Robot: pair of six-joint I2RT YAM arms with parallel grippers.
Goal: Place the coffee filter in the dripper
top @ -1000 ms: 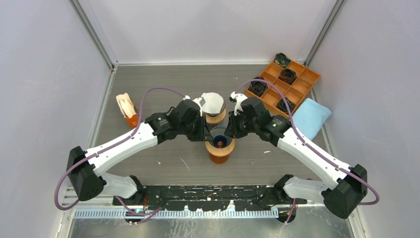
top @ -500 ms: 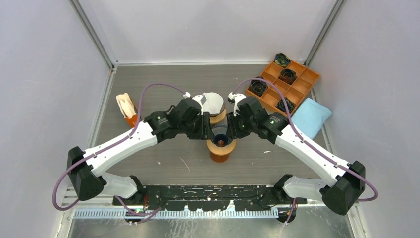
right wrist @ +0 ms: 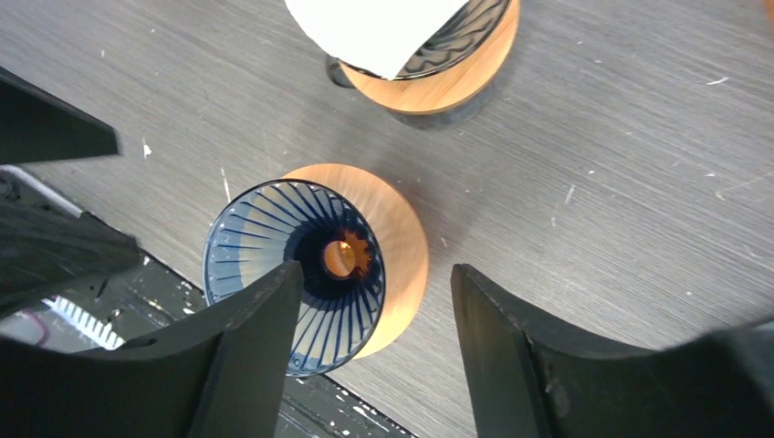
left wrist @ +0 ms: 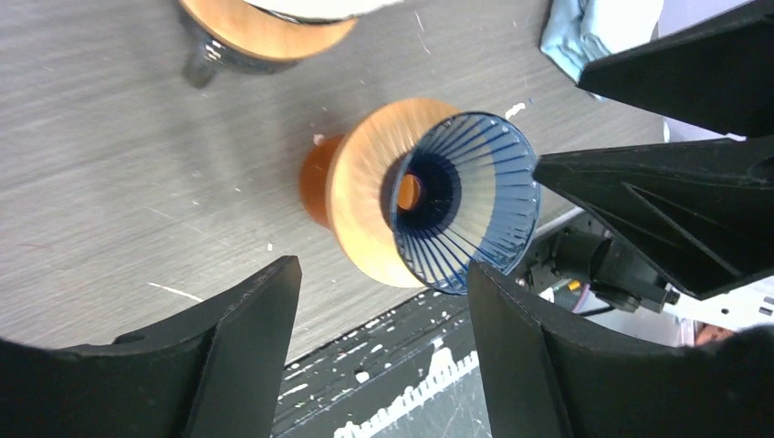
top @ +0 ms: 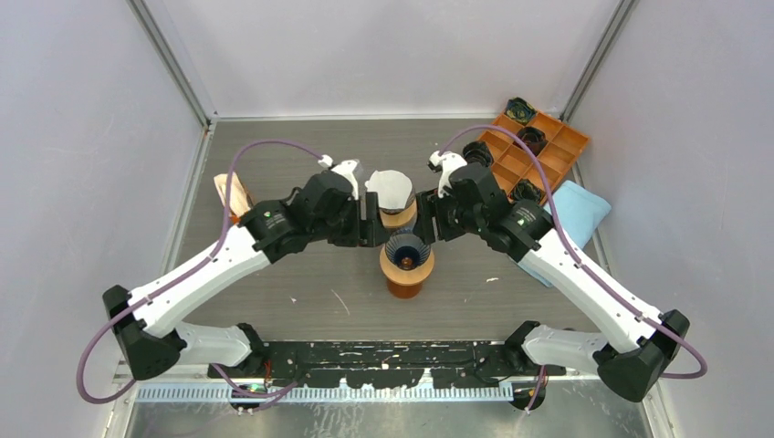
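Top external view: left claw and right claw, both spread apart and empty, flank the bare blue dripper; a sideways nudge could topple it.

The dripper's ribbed blue cone looks glossy and translucent, its collar smooth wood; the coffee filter is matt white paper; the desk is scuffed grey woodgrain; the cloth is soft and blue
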